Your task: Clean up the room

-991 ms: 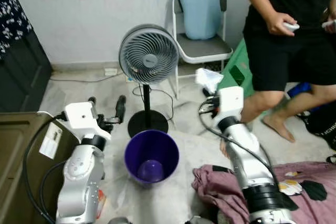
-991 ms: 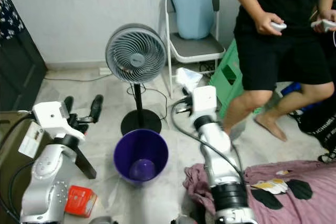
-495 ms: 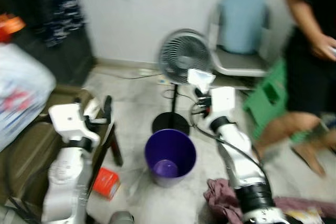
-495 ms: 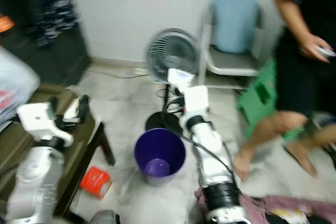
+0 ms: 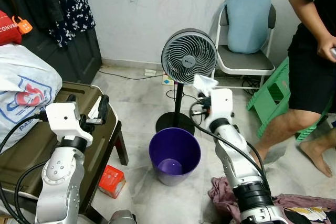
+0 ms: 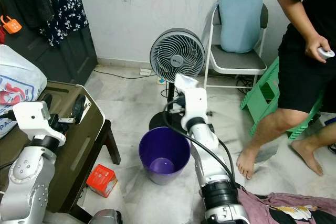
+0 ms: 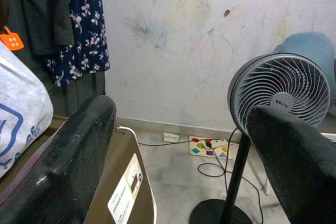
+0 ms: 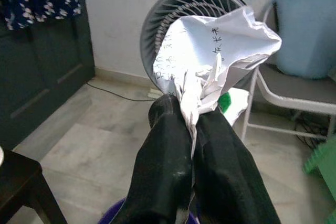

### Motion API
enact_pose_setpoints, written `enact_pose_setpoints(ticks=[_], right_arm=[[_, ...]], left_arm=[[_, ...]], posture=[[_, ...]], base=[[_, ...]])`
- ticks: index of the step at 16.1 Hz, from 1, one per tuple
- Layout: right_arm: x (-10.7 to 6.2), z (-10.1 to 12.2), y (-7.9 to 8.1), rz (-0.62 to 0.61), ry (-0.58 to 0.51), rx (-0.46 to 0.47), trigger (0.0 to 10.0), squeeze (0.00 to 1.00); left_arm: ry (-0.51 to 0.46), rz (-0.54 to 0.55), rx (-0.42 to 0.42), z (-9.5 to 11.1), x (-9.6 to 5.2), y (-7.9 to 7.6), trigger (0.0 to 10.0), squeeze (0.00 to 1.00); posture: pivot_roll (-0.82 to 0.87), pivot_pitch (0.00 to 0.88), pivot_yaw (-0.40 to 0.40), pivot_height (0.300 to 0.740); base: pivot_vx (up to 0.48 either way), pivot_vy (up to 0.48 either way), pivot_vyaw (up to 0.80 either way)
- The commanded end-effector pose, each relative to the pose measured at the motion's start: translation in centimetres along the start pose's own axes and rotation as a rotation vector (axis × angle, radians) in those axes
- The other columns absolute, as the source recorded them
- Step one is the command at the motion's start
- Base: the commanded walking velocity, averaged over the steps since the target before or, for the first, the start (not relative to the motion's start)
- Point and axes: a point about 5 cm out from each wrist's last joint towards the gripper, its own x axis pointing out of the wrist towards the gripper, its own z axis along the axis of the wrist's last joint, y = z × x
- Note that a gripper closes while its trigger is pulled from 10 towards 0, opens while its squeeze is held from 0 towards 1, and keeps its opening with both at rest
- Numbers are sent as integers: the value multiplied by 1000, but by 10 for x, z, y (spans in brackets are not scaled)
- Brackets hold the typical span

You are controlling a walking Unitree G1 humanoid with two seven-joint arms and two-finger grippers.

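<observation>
A crumpled white sheet of paper (image 8: 215, 56) with handwriting is pinched in my right gripper (image 8: 188, 109), whose fingers (image 8: 163, 150) are shut on its lower end. In the eye views the paper (image 5: 205, 82) sits at about the fan's height, above and just behind the far right rim of a purple bin (image 5: 175, 156). The bin stands upright on the floor and looks empty inside. My left gripper (image 5: 86, 106) is raised over the dark low table, open, with nothing between its fingers (image 7: 79, 150).
A standing fan (image 5: 189, 56) is right behind the bin, its cable on the floor. A dark table (image 5: 63, 135) with a white bag (image 5: 21, 93) is at left, a red box (image 5: 111, 180) under it. Chair (image 5: 247, 61), green stool (image 5: 273, 98), a person (image 5: 315, 51) and pink cloth (image 5: 226, 195) lie to the right.
The camera has swung left, bringing the table and bag into view. My right gripper still holds the paper and now stands nearer the bin's far rim.
</observation>
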Motion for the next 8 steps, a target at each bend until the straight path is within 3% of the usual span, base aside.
enact_pose_setpoints(ticks=[1,8], right_arm=[[0,-2,-1,-16,17,9,10000,0],[0,-2,-1,-27,26,8,10000,0]], left_arm=[[-1,-24,15,2,0,-3,10000,0],[1,-25,16,3,0,-3,10000,0]], posture=[[94,26,-24,740],[94,26,-24,740]], base=[[0,0,0],[0,0,0]])
